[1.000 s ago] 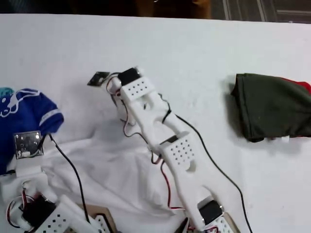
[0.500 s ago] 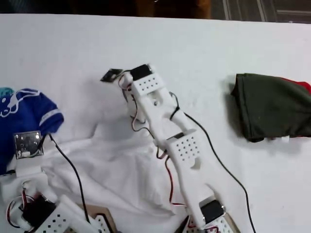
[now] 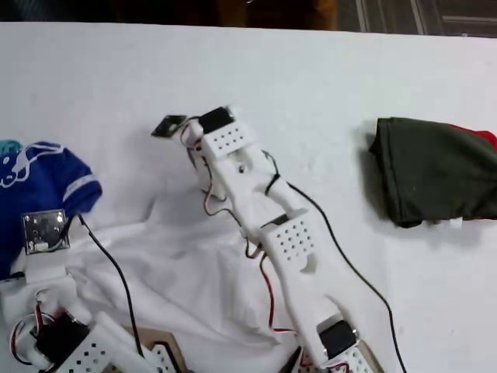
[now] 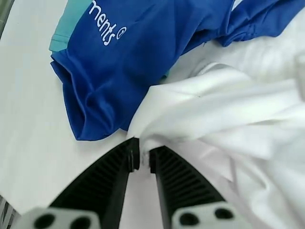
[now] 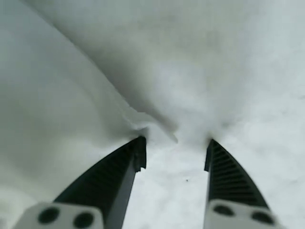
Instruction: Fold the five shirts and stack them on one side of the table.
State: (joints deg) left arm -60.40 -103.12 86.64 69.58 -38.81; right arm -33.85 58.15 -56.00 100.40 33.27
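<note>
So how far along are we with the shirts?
Two look done: a dark green shirt sits folded on a red one at the right. In hand: the white shirt, left jaws shut on its edge, right jaws open over a fold. Left: the crumpled blue shirt.

A spread shirt (image 3: 178, 268) is laid on the near left of the table (image 3: 311, 70), between the two arms. A crumpled shirt (image 3: 39, 183) is bunched at its left, touching it. Folded shirts (image 3: 435, 171) are stacked well apart, at the right edge. The left gripper (image 4: 141, 160) is clamped on the spread shirt's edge just beside the crumpled shirt. The right gripper (image 5: 174, 152) is set at the spread shirt's far edge, jaws apart.
</note>
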